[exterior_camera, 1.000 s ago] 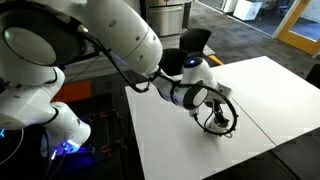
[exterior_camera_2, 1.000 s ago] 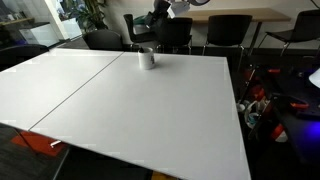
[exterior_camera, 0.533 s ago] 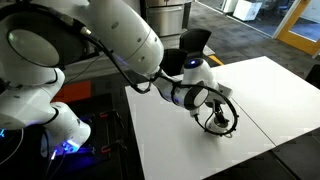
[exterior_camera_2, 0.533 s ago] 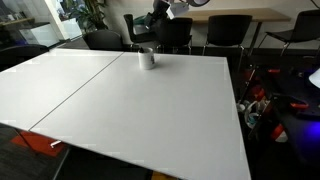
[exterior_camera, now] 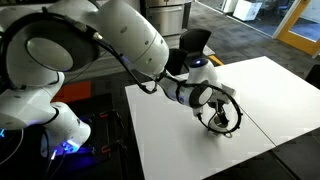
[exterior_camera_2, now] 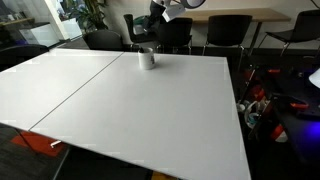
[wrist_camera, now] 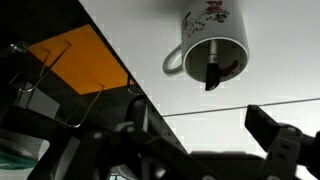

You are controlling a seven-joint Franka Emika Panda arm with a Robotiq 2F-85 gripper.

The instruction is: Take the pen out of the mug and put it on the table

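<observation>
The mug [wrist_camera: 210, 42] is pale with a red flower print and a loop handle, and it stands on the white table [wrist_camera: 140, 25]. The dark pen [wrist_camera: 213, 72] stands inside it and leans on the rim. In an exterior view the mug [exterior_camera_2: 147, 58] is small, near the table's far edge [exterior_camera_2: 130, 110]. My gripper [wrist_camera: 205, 135] is open and empty, above the mug with its fingers either side of the space below the mug in the wrist view. In an exterior view the gripper [exterior_camera: 219, 117] partly hides the mug.
Black chairs [exterior_camera_2: 176, 30] stand just behind the table's far edge. A thin seam [exterior_camera_2: 80, 92] crosses the tabletop. The robot base with cables [exterior_camera: 62, 130] sits beside the table. An orange floor patch [wrist_camera: 80, 62] shows past the table edge.
The arm's upper links have shifted slightly and the gripper has moved a little above the mug. The mug and pen have not moved.
</observation>
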